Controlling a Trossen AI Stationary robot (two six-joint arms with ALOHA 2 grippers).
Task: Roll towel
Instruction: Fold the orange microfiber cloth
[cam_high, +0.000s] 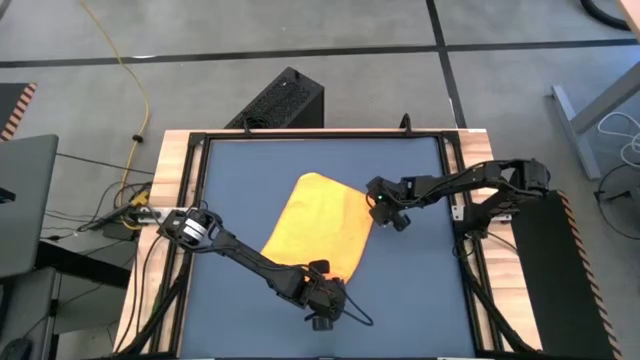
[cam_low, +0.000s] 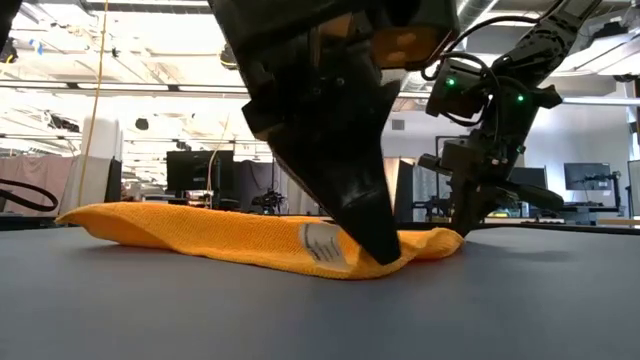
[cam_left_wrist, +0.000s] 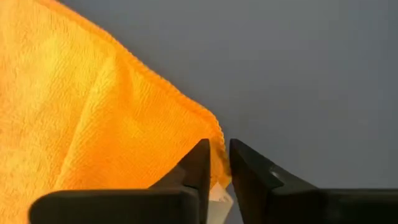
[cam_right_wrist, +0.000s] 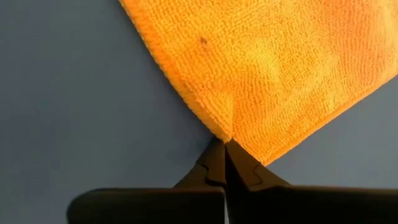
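Observation:
The yellow-orange towel (cam_high: 315, 228) lies spread on the dark blue tabletop (cam_high: 420, 300), seen low and wide in the low view (cam_low: 200, 228). Its white tag (cam_low: 322, 243) sits near its near corner. My left gripper (cam_high: 325, 290) is at the towel's near corner, closing on it. My right gripper (cam_high: 378, 205) is at the towel's right corner, shut on it. It also shows at the back in the low view (cam_low: 470, 215). My left gripper has the towel's hemmed edge (cam_left_wrist: 216, 146) at the near corner between its two fingers, just beside the white tag (cam_left_wrist: 219, 196). The fingers (cam_low: 372, 240) point down from above. The corner rests on the table, and the cloth is slack. My right gripper pinches the towel's right corner (cam_right_wrist: 225, 132) between its shut fingers, where a small ridge of cloth is gathered up. The fingers come from above, slanting from the table's right side. The rest of the towel lies flat on the table.
A wooden frame (cam_high: 180, 200) borders the table. A black box (cam_high: 285, 100) stands on the floor beyond the far edge, and cables (cam_high: 130, 205) lie off the left side. There is bare tabletop to the left and right of the towel.

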